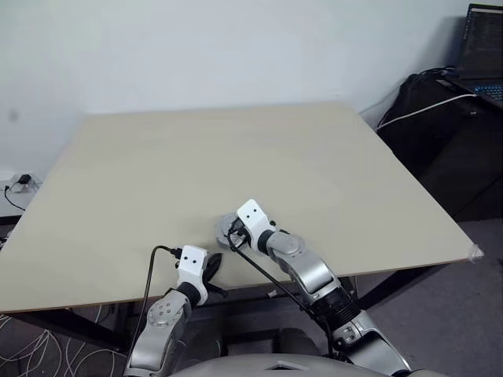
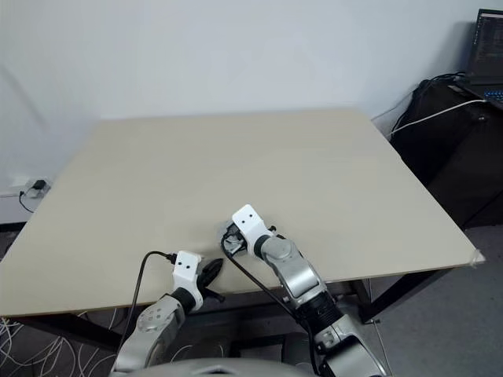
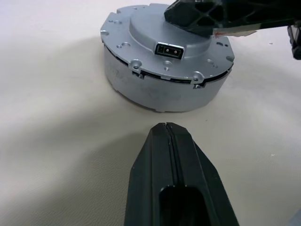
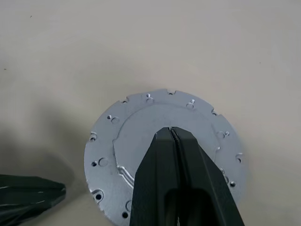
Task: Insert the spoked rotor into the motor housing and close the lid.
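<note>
the left end effector (image 3: 168, 136) sits nearest the camera, its two black fingers pressed together with nothing between them, resting low over the desk (image 1: 314, 157) just short of the motor. the right end effector (image 4: 170, 134), fingers likewise pressed together and empty, bears down on the raised centre of the lid (image 4: 141, 127).

the lid already lies on top of the motor housing (image 3: 155, 92), forming one grey drum near the front edge of the desk. a thin dark seam still runs round between lid and housing, so it may not be fully seated; the right end effector looks to be pushing it home. the spoked rotor is presumably inside, though that cannot be checked. what seems left is the last press and drawing the arms away.

beyond the far right corner of the desk stand a dark bag (image 1: 440, 118) and a laptop (image 1: 483, 47); cables lie on the floor at the left. nothing on the desk blocks the motor.
</note>
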Controlling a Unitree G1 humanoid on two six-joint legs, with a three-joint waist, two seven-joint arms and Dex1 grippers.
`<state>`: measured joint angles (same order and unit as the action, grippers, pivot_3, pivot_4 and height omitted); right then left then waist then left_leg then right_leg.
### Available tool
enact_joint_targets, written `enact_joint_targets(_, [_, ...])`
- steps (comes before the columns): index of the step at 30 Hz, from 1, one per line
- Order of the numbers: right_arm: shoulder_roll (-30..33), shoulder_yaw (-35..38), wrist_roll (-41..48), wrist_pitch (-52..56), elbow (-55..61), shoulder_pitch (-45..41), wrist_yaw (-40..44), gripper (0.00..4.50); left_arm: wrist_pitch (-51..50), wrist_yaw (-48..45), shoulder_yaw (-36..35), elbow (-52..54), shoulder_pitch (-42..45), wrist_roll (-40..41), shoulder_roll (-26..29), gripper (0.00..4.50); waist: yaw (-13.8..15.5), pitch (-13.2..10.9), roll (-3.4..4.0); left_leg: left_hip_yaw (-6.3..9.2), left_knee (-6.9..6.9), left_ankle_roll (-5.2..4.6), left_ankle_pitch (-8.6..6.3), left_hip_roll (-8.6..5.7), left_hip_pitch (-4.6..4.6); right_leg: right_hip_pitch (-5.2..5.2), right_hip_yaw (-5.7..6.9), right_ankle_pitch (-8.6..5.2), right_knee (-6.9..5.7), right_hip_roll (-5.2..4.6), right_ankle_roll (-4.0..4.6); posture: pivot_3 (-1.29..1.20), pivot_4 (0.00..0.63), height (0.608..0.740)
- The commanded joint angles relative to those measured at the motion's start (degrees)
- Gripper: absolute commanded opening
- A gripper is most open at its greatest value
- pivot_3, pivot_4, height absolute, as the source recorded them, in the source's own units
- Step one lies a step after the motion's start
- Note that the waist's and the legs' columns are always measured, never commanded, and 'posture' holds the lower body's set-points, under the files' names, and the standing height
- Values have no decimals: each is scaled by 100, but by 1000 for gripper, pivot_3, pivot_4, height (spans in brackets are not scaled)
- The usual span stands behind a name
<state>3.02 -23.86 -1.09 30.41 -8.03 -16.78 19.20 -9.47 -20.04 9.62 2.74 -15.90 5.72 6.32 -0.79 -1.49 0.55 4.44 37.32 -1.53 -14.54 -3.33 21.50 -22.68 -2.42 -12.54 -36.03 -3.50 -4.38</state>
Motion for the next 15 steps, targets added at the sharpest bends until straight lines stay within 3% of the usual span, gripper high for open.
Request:
enact_joint_targets(1, [-36,201,194,-46,251,100,166,45,88,22,-13,253,55,49,-18,0,2,6,4,0,0,0,0,0,0,1,0,0,0,0,0,0,0,740])
enact_joint_targets(5, [197,240,516,-484,1074,332,738,45,87,21,-22,246,61,60,-25,0,4,2,8,1,0,-3,0,-1,7,-5,1,-1,2,-1,0,0,0,740])
enact_joint_targets(8, [379,175,485,-595,1173,379,936,584,83,-14,-16,223,85,70,-18,0,-6,3,8,1,-2,-4,2,-1,7,-6,1,-2,2,0,0,0,0,740])
enact_joint_targets(15, [482,139,414,-842,704,165,1258,2772,71,-27,-9,201,118,67,-7,0,1,2,7,1,-1,-7,4,-1,4,-4,1,-1,1,1,0,0,0,740])
